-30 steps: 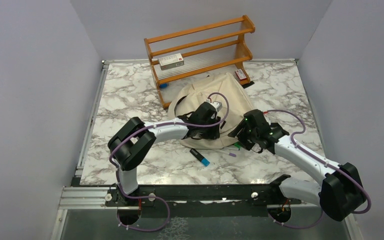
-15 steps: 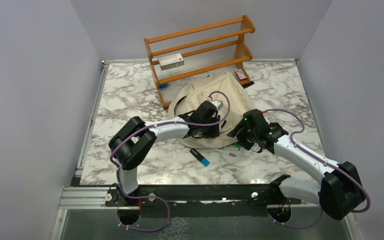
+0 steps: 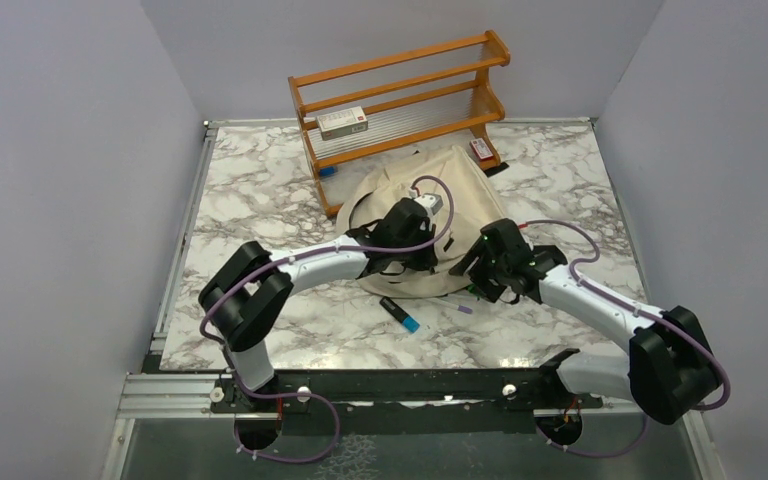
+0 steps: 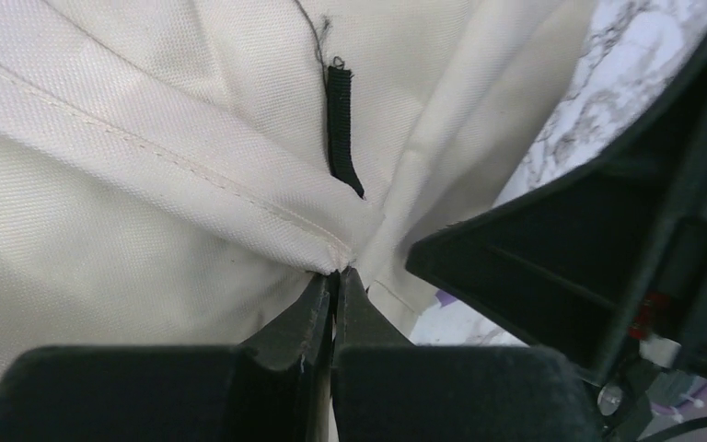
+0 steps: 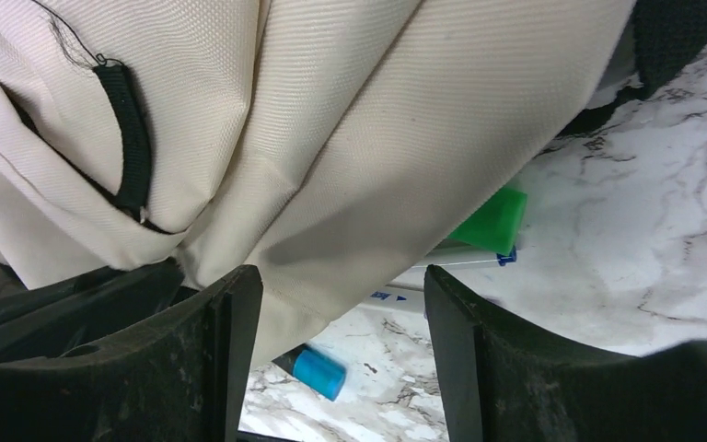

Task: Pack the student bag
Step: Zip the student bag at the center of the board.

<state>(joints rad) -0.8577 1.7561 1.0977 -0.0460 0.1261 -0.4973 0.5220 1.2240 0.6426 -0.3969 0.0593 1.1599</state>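
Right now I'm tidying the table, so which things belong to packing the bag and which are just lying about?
In the job: student bag; left pincer, shut on a fold of it; right pincer, open at its edge; probably the blue-capped marker and green-capped marker.
Lying about, for now: wooden rack; box on its shelf.

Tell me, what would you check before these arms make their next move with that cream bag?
1. Hold on the student bag: ok, the left gripper is shut on a seam fold.
2. Second grab ready: ok, the right gripper is wide open beside the bag's edge.
3. Bag's opening exposed: cannot tell, no view shows it.
4. Access to the green-capped marker: not ok, it is partly under the bag.
5. Access to the blue-capped marker: ok, it lies uncovered on the table.
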